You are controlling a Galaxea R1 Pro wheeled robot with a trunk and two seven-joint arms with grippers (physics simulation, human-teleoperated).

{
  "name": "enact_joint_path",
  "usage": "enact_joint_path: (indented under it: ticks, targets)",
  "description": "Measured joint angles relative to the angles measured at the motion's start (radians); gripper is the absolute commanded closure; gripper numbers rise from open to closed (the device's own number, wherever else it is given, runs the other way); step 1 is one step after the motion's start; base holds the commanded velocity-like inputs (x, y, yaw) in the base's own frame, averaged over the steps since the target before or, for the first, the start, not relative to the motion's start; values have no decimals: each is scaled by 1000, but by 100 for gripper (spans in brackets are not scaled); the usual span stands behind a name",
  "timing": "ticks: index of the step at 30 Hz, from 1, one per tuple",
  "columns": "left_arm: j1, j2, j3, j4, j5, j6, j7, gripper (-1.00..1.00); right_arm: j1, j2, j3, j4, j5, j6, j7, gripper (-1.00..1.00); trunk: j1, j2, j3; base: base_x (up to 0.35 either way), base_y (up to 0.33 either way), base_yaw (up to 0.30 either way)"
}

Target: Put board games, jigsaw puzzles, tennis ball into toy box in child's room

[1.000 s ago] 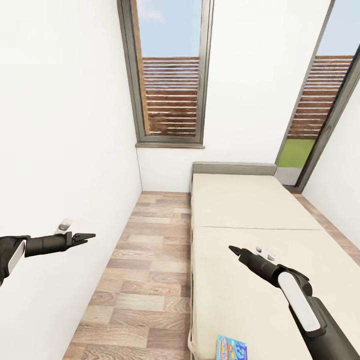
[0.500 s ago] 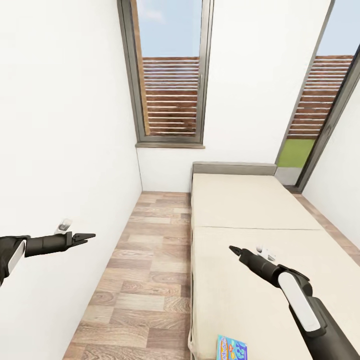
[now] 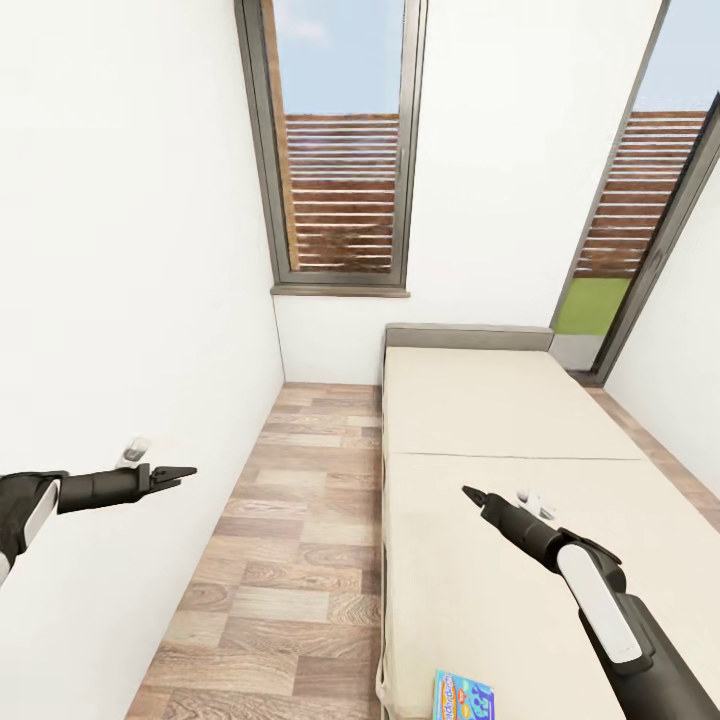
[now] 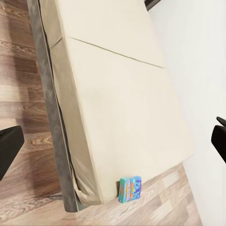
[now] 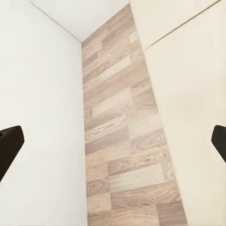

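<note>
A small teal-blue board game (image 3: 462, 695) lies on the cream mattress of the bed (image 3: 500, 420), close to the near end and its left edge. The left wrist view shows the same board game (image 4: 130, 189) by the corner of the bed (image 4: 117, 108). My right gripper (image 3: 470, 493) hovers over the middle of the mattress, well beyond the box, open and holding nothing. My left gripper (image 3: 182, 471) hangs open and bare over the floor strip beside the left wall. In both wrist views the fingers (image 4: 6, 146) (image 5: 7, 141) stand far apart at the picture's edges.
A narrow strip of wood-plank floor (image 3: 290, 520) runs between the white left wall (image 3: 120, 300) and the bed's dark frame. A tall window (image 3: 340, 150) is in the far wall, and a glass door (image 3: 640, 220) stands at the far right.
Both grippers have drifted a few pixels to the right. The bed and the board game stay where they were.
</note>
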State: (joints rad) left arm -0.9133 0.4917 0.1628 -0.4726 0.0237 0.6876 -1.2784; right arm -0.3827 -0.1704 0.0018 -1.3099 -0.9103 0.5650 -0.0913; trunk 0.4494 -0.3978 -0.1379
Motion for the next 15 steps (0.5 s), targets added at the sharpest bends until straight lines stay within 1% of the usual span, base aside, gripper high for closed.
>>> enact_joint_path:
  ticks: [4,7,9,10,12,13,14,15]
  targets:
    - [0,-13,0,0,-1,0,0,-100,0,-5,-7,15,-4,-1,3,-100,0,0,0,0,0,0]
    - [0,-16,-1,0,-1,0,-2,-100,11,-9,-17,34,-9,1,8,-100,0,0,0,0,0,0]
    - [0,-17,-1,0,-1,0,-6,-100,54,-11,-33,44,-16,2,12,-100,0,0,0,0,0,0]
    - [0,-17,-1,0,-1,0,-8,-100,96,-11,-50,47,-20,2,19,-100,0,0,0,0,0,0]
    - [0,-17,0,0,-1,0,-10,-100,147,-11,-74,49,-26,0,30,-100,0,0,0,0,0,0]
    - [0,-17,0,0,-1,0,-12,-100,189,-9,-103,51,-30,0,46,-100,0,0,0,0,0,0]
    - [0,-17,0,0,-1,0,-12,-100,210,-8,-120,51,-34,0,58,-100,0,0,0,0,0,0]
    - [0,-17,0,0,-1,0,-13,-100,240,-7,-151,51,-37,0,85,-100,0,0,0,0,0,0]
